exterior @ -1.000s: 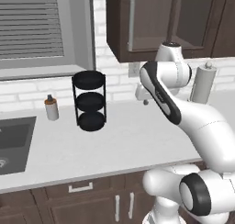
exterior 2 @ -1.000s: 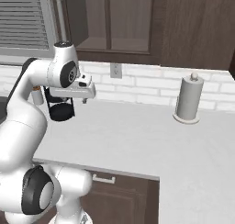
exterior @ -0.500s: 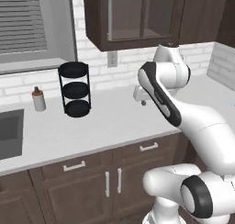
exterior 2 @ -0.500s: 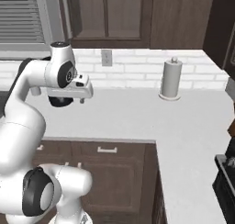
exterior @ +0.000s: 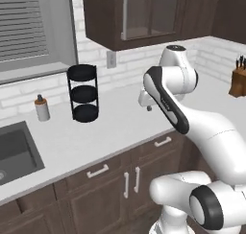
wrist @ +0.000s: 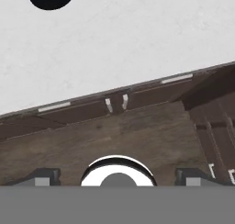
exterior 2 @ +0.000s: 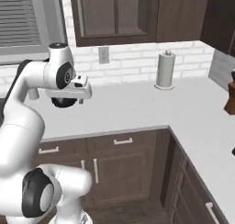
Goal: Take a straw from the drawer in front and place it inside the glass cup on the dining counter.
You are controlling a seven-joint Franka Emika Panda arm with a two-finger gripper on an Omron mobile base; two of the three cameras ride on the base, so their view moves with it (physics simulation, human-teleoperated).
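Starting stage, nothing done. Tool (wrist: 117, 178) released, empty, hovering above white surface (exterior: 120, 127) over cabinet front. Drawer (exterior: 158, 144) shut, bar handle visible; straw presumably inside, unseen. Left: open drawer, grab straw, carry to cup on dining surface.

The white arm (exterior 2: 32, 108) rises at the left, its hand (exterior 2: 79, 92) held over the white tabletop (exterior 2: 137, 103), which turns a corner and runs down the right side. A paper towel roll (exterior 2: 165, 70) stands upright near the brick wall (exterior 2: 133, 60), below dark upper cabinets (exterior 2: 137, 12). An outlet (exterior 2: 103, 55) sits on the wall. Under the tabletop, 2 drawers (exterior 2: 123, 141) with silver handles are shut.
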